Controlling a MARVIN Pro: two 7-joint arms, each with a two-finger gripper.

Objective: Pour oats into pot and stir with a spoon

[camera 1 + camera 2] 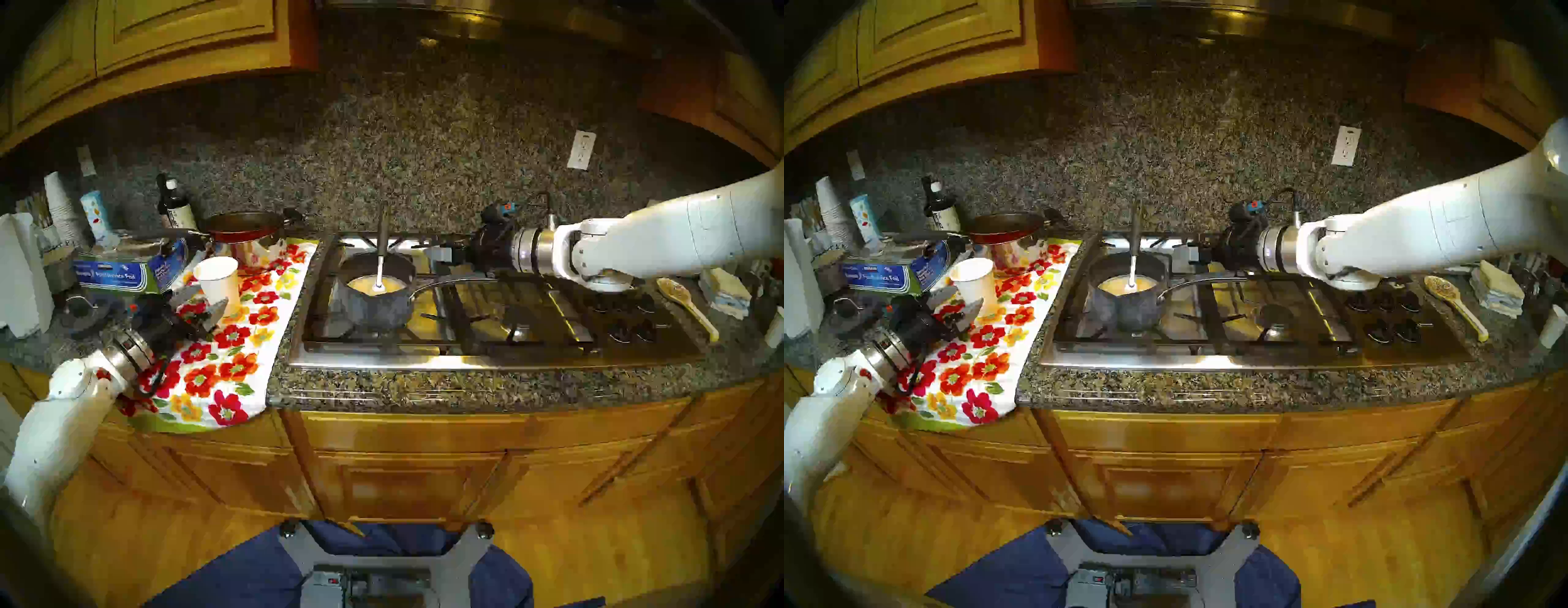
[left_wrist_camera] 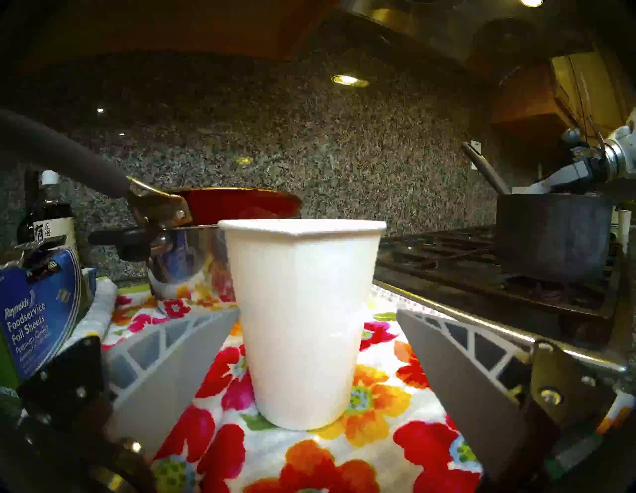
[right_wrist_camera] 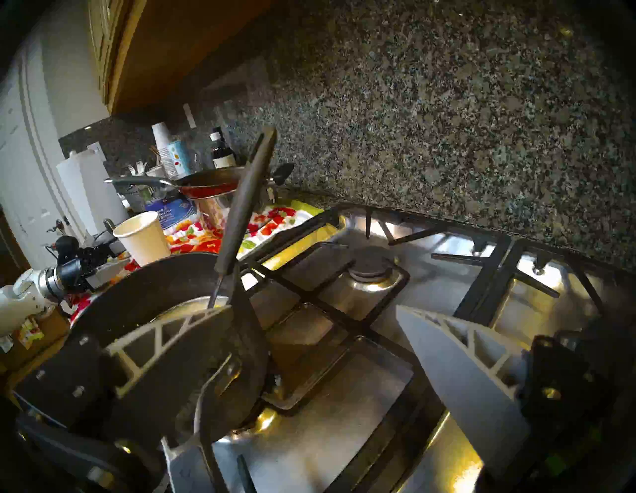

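Observation:
The dark grey pot [image 1: 377, 305] [image 1: 1127, 310] stands on the stove's left front burner, its silver handle pointing right, with yellowish liquid inside. The spoon [image 1: 383, 242] [image 3: 247, 192] stands in the pot, leaning on the back rim. No oats show in any view. A white paper cup [image 1: 217, 278] [image 2: 303, 310] stands upright on the floral towel; what shows of its inside is plain white. My left gripper [image 1: 212, 299] [image 2: 316, 310] is open around the cup's lower half, one finger close against it and the other apart. My right gripper [image 1: 441, 254] [image 3: 309, 310] hangs open just right of the pot, above its handle, holding nothing.
Behind the cup a red pan [image 1: 244, 227] rests on a steel pot, beside a foil box [image 1: 114, 271] and a dark bottle [image 1: 174, 208]. The floral towel [image 1: 229, 361] hangs over the counter edge. A yellow spoon-shaped dish [image 1: 683, 301] lies right of the stove grates [image 1: 488, 314].

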